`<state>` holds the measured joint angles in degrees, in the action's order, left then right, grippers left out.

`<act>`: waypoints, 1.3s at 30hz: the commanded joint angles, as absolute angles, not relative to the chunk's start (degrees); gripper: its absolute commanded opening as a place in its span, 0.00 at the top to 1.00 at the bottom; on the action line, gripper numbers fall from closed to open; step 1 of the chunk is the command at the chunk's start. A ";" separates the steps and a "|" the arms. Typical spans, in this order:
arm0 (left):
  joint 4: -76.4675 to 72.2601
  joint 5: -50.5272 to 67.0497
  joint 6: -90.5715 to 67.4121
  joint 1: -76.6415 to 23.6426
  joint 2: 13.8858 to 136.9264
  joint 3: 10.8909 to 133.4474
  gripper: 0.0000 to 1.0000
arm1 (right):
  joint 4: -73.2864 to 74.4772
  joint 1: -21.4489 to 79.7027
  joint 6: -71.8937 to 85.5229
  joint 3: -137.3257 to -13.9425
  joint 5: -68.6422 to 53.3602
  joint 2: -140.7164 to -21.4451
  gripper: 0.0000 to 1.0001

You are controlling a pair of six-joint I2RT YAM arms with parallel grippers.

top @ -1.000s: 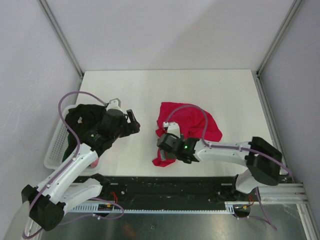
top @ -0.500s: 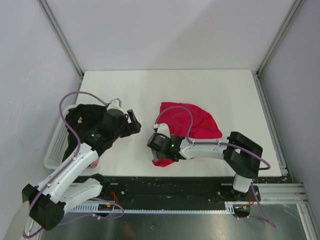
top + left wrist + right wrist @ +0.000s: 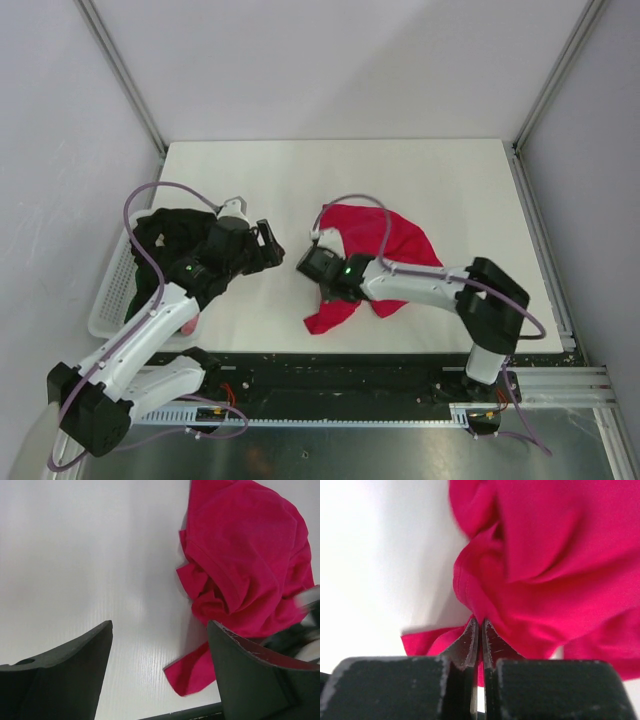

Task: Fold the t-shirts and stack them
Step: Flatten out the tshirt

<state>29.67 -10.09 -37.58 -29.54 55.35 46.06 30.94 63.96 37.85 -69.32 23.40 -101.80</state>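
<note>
Though wide before, right gripper (image 3: 480, 622) tight on red t-shirt (image 3: 550, 555); left gripper (image 3: 159, 630) agape.

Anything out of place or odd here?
Nothing damaged or spilled. The red t-shirt lies bunched up rather than flat, with the right tool pinched shut on a fold at its edge. The dark t-shirt hangs over the rim of the white basket.

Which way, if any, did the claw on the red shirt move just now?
Yes. The right gripper, shut on the red t-shirt, has moved away from the black rail at the near edge, farther up the table and slightly left.
</note>
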 commanded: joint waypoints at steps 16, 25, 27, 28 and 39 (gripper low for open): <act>11.37 -3.71 -43.22 -50.20 81.35 51.20 0.28 | 40.26 31.34 29.58 -92.52 30.93 -80.94 1.00; 7.43 -1.57 -46.78 -57.29 99.09 62.35 0.34 | 42.63 27.55 28.49 -98.37 29.68 -83.77 1.00; 7.15 -2.61 -47.51 -57.50 99.61 62.28 0.34 | 42.74 27.23 28.19 -98.73 29.63 -83.74 1.00; 7.14 -3.37 -47.62 -57.53 99.16 61.95 0.34 | 42.86 27.02 28.07 -98.85 29.54 -83.75 1.00; 9.85 -16.96 -42.57 -55.33 82.46 50.44 0.35 | 42.81 22.92 27.44 -100.73 27.26 -84.27 1.00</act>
<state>9.15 -9.37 -45.39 -56.86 90.15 53.41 43.40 23.81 28.42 -96.77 27.86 -84.23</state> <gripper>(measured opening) 0.656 0.030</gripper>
